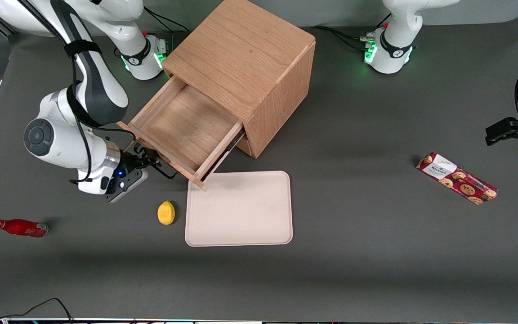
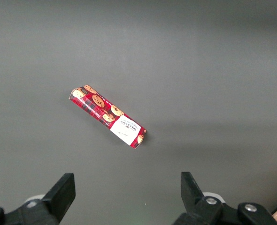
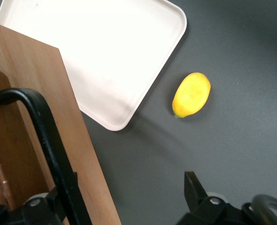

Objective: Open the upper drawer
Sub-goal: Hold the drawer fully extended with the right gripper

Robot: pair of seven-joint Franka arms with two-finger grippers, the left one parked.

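Note:
The upper drawer [image 1: 187,126] stands pulled well out of the oak cabinet [image 1: 241,49], and its shallow wooden box is bare inside. Its front panel [image 3: 26,65] faces the working arm's end of the table and carries a thin black bar handle [image 3: 44,126]. My right gripper [image 1: 151,163] is right in front of that panel at handle height. In the right wrist view the gripper [image 3: 129,187] is open. One finger [image 3: 65,199] lies against the handle, and the other [image 3: 192,187] is well clear over the grey table, so the panel's edge sits between them.
A beige tray [image 1: 241,209] lies on the table just nearer the front camera than the open drawer. A lemon [image 1: 166,213] sits beside the tray. A red bottle [image 1: 18,227] lies toward the working arm's end and a cookie pack [image 1: 457,178] toward the parked arm's end.

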